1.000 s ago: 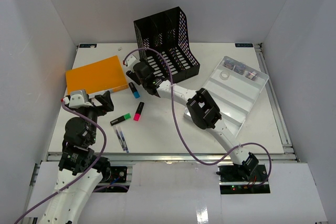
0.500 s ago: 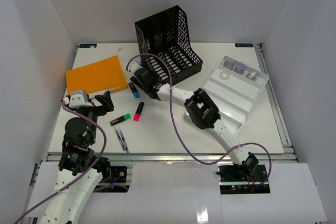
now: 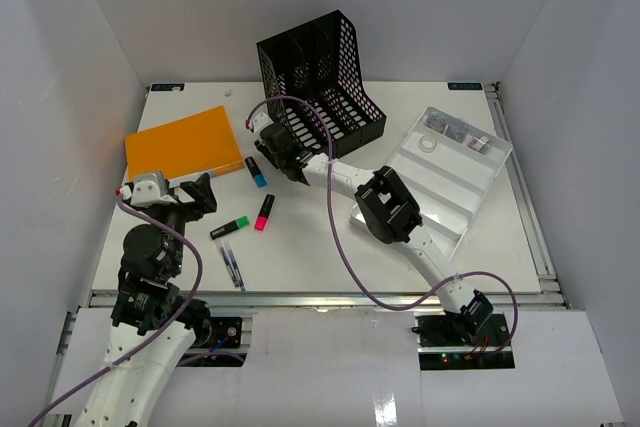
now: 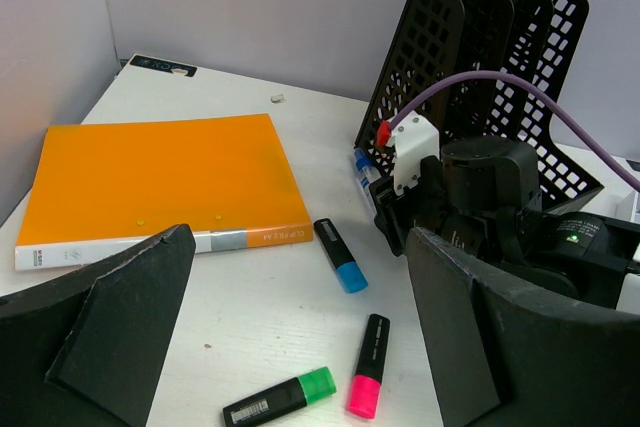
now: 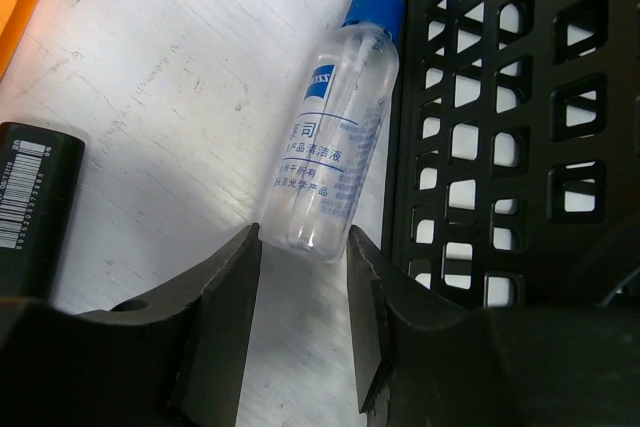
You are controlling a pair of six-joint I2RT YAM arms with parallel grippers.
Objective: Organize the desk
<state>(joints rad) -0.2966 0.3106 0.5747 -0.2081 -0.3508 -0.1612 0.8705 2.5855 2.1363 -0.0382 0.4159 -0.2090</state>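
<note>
Shifted slightly since earlier, R hand [image 5: 300, 239] has fingers [image 5: 225, 327] flanking base of spray bottle [image 5: 325, 162]; can't tell if gripping. Bottle lies on tabletop [image 3: 290, 257] just beside black file rack [image 5: 500, 147], toward far edge. L hand [image 4: 300, 247] spread wide, near-left corner.

- Folder [image 3: 183, 144]: far left of worktop [image 3: 290, 257].
- File rack [image 3: 320, 77]: far centre.
- Spray bottle [image 5: 335, 162]: lying just beside rack's left side.
- Tray [image 3: 450, 172]: right.
- Markers [image 3: 256, 172]: before folder.
</note>
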